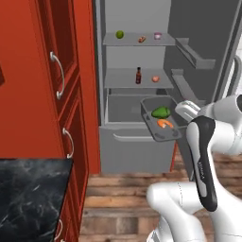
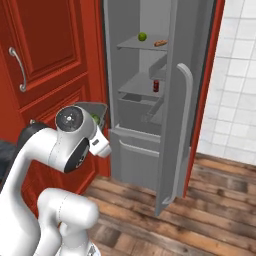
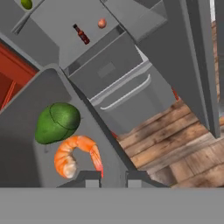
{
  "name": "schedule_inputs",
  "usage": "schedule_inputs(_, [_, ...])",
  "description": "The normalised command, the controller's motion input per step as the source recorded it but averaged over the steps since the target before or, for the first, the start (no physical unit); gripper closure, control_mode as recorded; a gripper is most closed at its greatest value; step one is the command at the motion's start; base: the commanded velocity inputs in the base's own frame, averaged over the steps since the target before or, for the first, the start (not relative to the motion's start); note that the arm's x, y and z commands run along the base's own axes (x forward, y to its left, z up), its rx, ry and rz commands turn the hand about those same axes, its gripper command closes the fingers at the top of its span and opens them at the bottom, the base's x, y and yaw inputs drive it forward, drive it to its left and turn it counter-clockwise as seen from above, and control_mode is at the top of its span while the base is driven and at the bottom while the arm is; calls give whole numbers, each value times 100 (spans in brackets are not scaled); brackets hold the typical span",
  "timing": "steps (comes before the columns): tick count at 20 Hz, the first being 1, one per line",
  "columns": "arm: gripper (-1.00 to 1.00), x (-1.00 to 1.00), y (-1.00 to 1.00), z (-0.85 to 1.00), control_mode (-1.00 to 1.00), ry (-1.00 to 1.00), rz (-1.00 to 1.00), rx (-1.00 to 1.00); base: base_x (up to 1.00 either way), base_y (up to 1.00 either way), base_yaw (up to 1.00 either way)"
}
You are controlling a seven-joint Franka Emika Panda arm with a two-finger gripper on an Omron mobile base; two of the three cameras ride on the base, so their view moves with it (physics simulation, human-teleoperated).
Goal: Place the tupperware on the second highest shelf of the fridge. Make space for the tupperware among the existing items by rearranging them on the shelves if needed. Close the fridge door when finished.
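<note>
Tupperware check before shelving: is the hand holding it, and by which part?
Yes. The hand is shut on the tupperware, gripping its rim beside the shrimp.

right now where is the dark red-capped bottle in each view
Left base view: dark red-capped bottle stands mid-picture on the second shelf.
Right base view: bottle sits upper middle, beside the door edge.
Hand view: bottle lies near the top.
Shared landmark: the round green lime, one shelf higher.
</note>
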Motion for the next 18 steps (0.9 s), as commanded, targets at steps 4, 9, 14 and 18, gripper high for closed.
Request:
schedule_inputs(4, [100, 0, 0, 0, 100, 0, 0, 0, 43, 3, -19])
schedule_inputs(9, [100, 0, 0, 0, 100, 0, 0, 0, 62, 28, -19])
schedule_inputs(14, [100, 0, 0, 0, 100, 0, 0, 0, 69, 40, -18])
schedule_inputs(18, [100, 0, 0, 0, 100, 0, 0, 0, 66, 41, -19])
